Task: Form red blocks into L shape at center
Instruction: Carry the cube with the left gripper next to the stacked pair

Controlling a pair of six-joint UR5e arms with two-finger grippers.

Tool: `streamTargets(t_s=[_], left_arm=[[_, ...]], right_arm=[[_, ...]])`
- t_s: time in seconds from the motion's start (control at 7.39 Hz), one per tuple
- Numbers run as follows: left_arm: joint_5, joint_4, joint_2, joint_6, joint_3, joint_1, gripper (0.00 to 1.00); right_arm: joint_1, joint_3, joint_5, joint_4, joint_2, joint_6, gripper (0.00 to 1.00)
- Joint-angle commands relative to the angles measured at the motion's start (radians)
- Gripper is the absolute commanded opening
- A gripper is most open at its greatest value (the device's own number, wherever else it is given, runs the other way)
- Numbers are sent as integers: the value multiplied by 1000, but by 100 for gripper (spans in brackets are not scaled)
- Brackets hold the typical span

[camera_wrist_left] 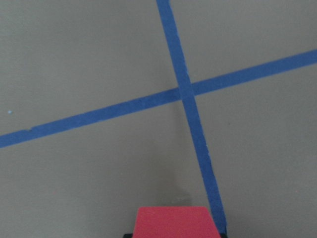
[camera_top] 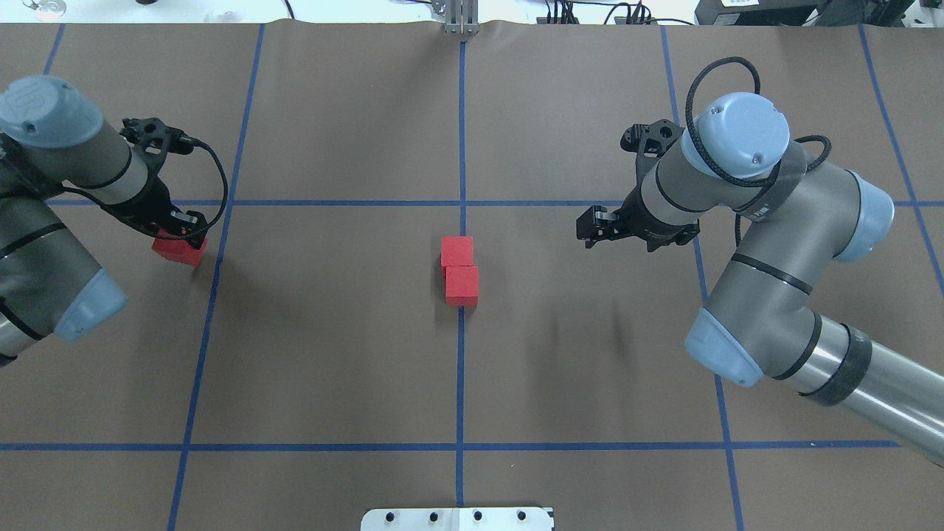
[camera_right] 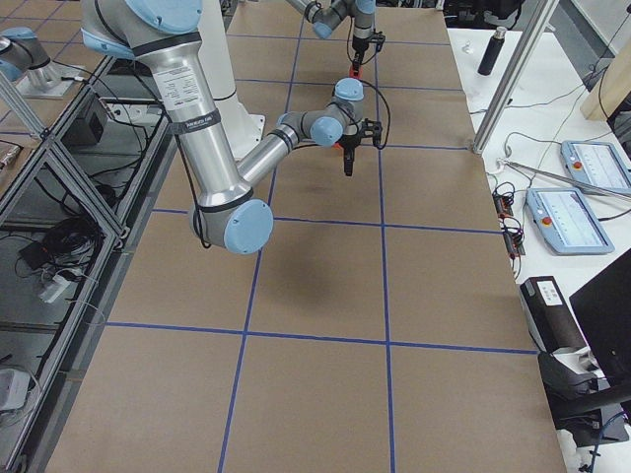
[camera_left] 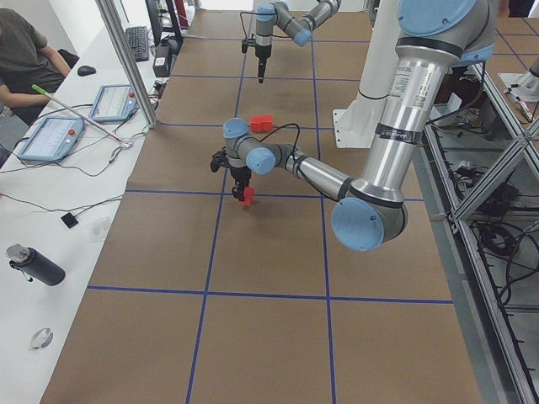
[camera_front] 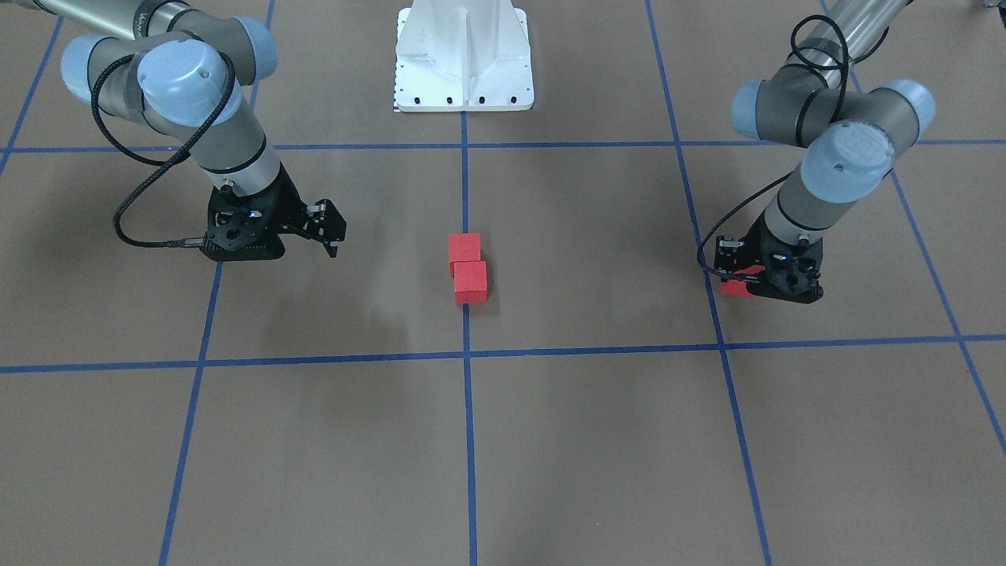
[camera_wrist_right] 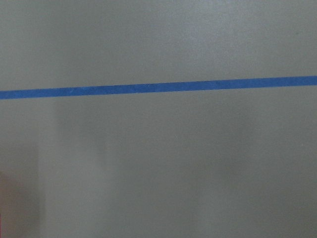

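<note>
Left gripper [camera_top: 179, 234] pointing down, well left of centre block pair [camera_top: 460, 269], clamped on third red block [camera_top: 179, 249]. Right gripper [camera_top: 594, 227] hovering opposite side; jaws wide open.

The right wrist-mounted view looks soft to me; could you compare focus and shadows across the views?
Right wrist-mounted: soft, only one blue tape line over faint shadow bands. Left wrist-mounted: the small matte red cube is cropped, slightly blurred. Overhead exterior: sharp, with diffuse shadows.

Left arm reaches low, wrist upright, and the left tool [camera_top: 184, 230] points down, clamped on a block [camera_top: 179, 249]. Right arm bends at the elbow; the right tool [camera_top: 594, 230] hangs empty, jaws apart.
</note>
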Motion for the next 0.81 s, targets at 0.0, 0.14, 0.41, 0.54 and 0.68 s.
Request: streamTargets(t_s=[0.0, 0.14, 0.41, 0.54, 0.68], left_arm=[[-42, 99, -30, -19, -59, -59, 0], [-40, 168, -68, -182, -62, -59, 0], [-34, 175, -148, -729, -62, -24, 0], [-20, 176, -197, -915, -52, 37, 0], [-10, 202, -309, -1055, 23, 77, 0]], right_arm=[[1, 10, 0, 0, 3, 2, 100], [2, 8, 0, 0, 3, 2, 100], [7, 7, 0, 0, 1, 0, 100], [9, 7, 0, 0, 0, 0, 100], [15, 5, -2, 0, -2, -1, 100]])
